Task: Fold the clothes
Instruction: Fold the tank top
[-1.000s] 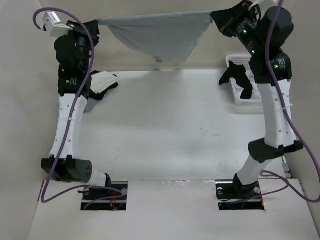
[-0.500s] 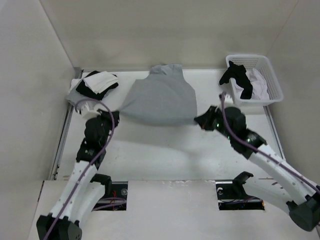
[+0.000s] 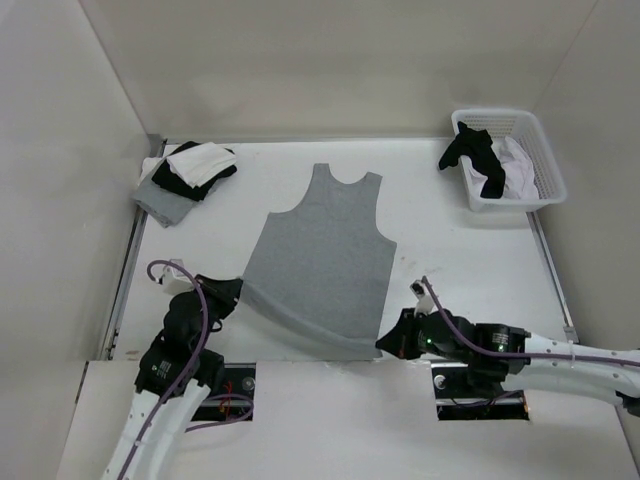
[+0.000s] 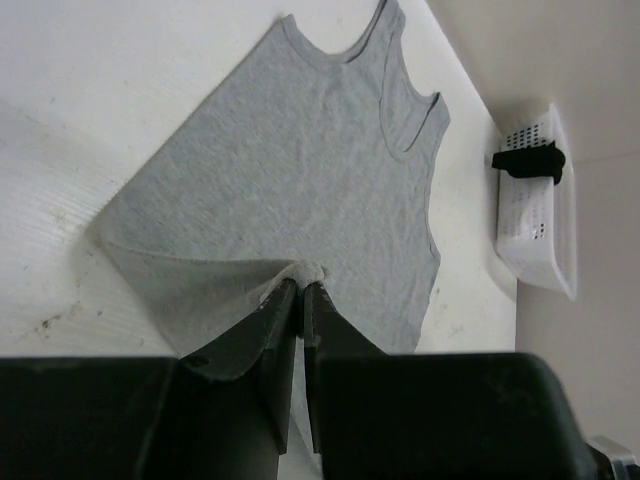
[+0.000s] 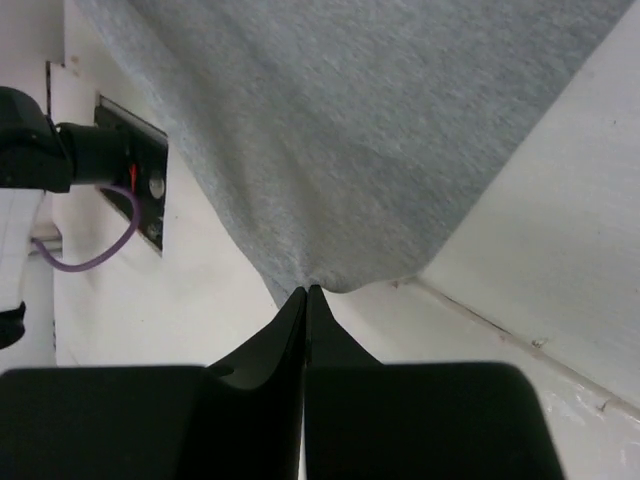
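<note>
Shirt (image 3: pixel 325 255), grey and sleeveless with a round neck, is lying spread across the middle of the bench (image 3: pixel 470 250). Its neck is pointing toward the top of the frame and its hem is reaching the bench's near edge. The left end effector (image 3: pixel 232 292) is sitting low at the lower left of the shirt, clenched on the hem corner. In the left wrist view its fingers are pinching a small bunch of fabric (image 4: pixel 302 285), and the cloth beside it is rising in a loose fold off the bench. The right end effector (image 3: pixel 385 343) is clamping the lower right hem corner at the bench's front edge. In the right wrist view the fingers are meeting on the tip of the fabric (image 5: pixel 306 292).

At the upper right of the frame a white basket (image 3: pixel 510 113) is holding a black garment (image 3: pixel 478 160), draped over its rim, and a white garment (image 3: pixel 515 165). At the upper left a pile (image 3: pixel 185 175) of folded grey, black and white clothes is resting near the bench's corner.
</note>
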